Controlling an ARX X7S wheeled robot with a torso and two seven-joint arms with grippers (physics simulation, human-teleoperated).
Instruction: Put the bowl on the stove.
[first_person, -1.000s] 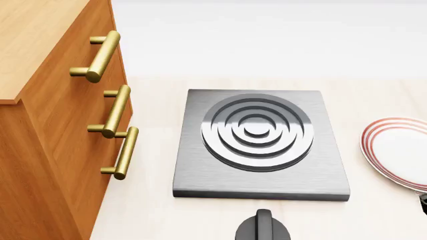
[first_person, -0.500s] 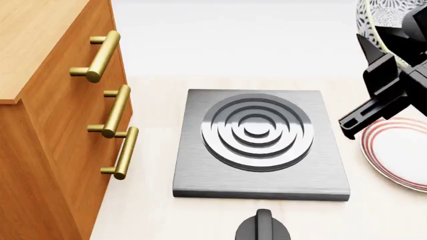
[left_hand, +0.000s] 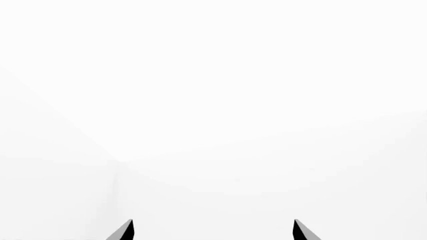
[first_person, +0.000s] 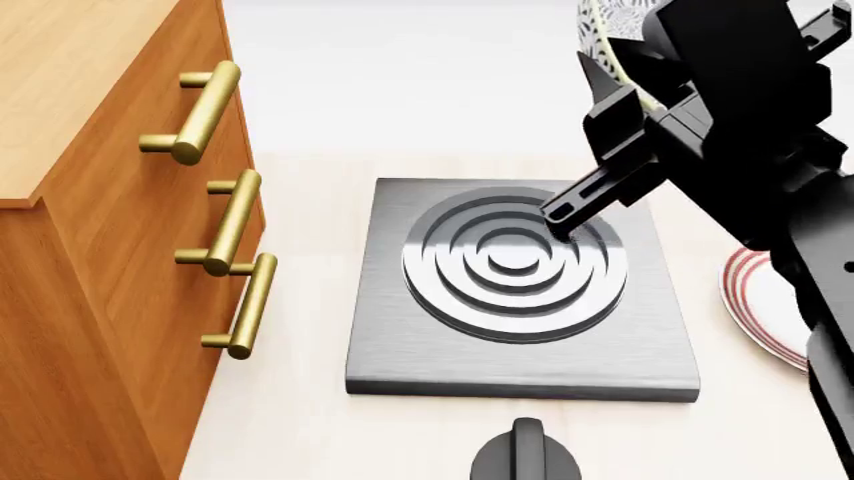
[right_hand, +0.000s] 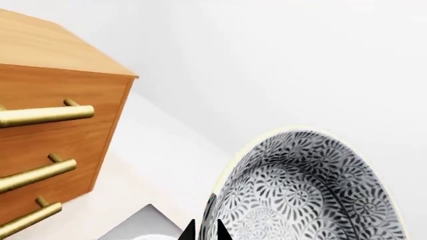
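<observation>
The stove is a dark-grey slab with a ringed burner, in the middle of the counter in the head view. My right gripper is shut on the rim of the speckled bowl and holds it tilted, well above the stove's far right part. In the right wrist view the fingertips pinch the bowl's wall, with a stove corner below. My left gripper is open and empty, facing blank white; it does not show in the head view.
A wooden cabinet with brass drawer handles stands left of the stove and also shows in the right wrist view. A red-rimmed white plate lies right of the stove, partly behind my right arm. A black knob sits at the front.
My right arm has moved left and further into view with the bowl, from the right edge to over the stove's right side, covering more of the plate.
</observation>
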